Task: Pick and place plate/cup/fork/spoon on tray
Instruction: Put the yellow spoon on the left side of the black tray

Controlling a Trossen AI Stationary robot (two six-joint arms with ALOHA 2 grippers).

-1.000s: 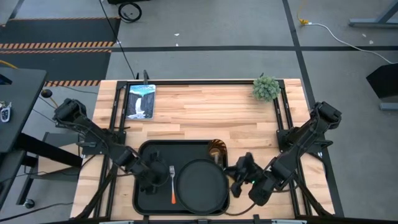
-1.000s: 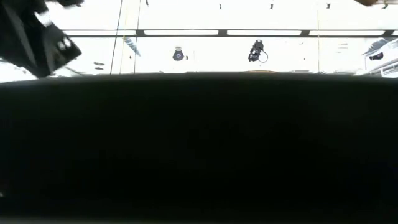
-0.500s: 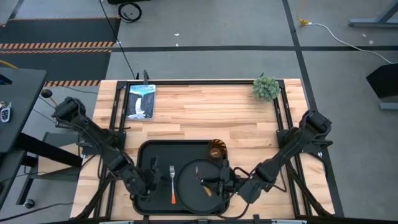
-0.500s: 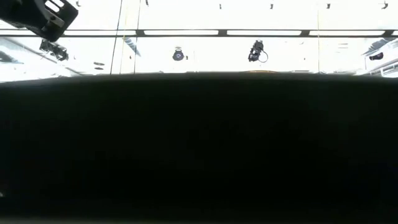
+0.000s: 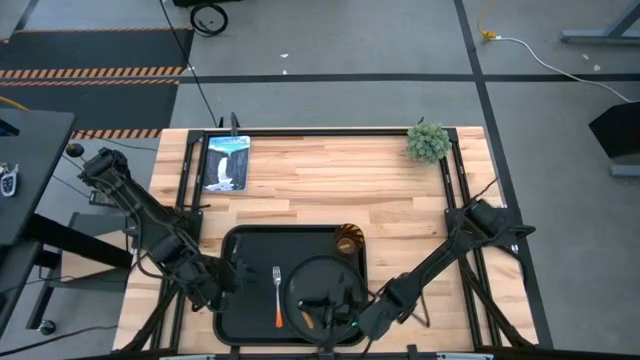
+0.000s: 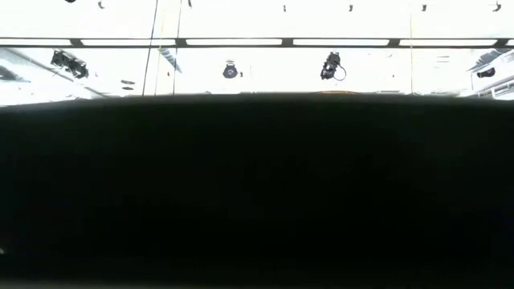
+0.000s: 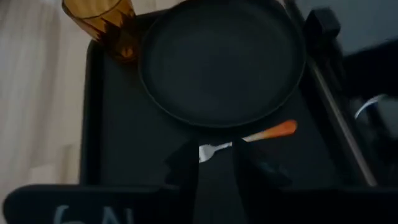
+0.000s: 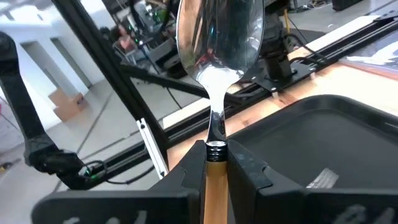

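- Carrying the spoon (image 8: 217,43), the right pincer (image 8: 216,163) is clamped on its orange handle just below the metal neck; the oval bowl stands out ahead of the fingers.
- From above, the right pincer (image 5: 322,312) hangs over the near part of the plate (image 5: 325,285), close to the tray's near edge.
- Plate, cup (image 5: 349,241) and fork (image 5: 277,296) all lie on the tray (image 5: 245,250). The cup stands at the tray's far right corner, just beside the plate; the fork lies left of the plate with its prongs toward the far edge.
- The left pincer (image 5: 237,278) waits over the left part of the tray with its fingers a little apart and nothing between them; its wrist view shows the fork (image 7: 249,138) lying past the fingertips.
- Handling, as a judgement: the spoon is light, stiff and slim. Its polished bowl is likely slippery, so the handle is the correct place to hold. A grip this close to the neck leaves the long handle end free to pivot.
- Release should be low and level, on bare tray floor beside the fork, so the spoon does not bounce or roll against the plate rim.
- The desk-level camera is blocked by a dark mass and adds nothing.
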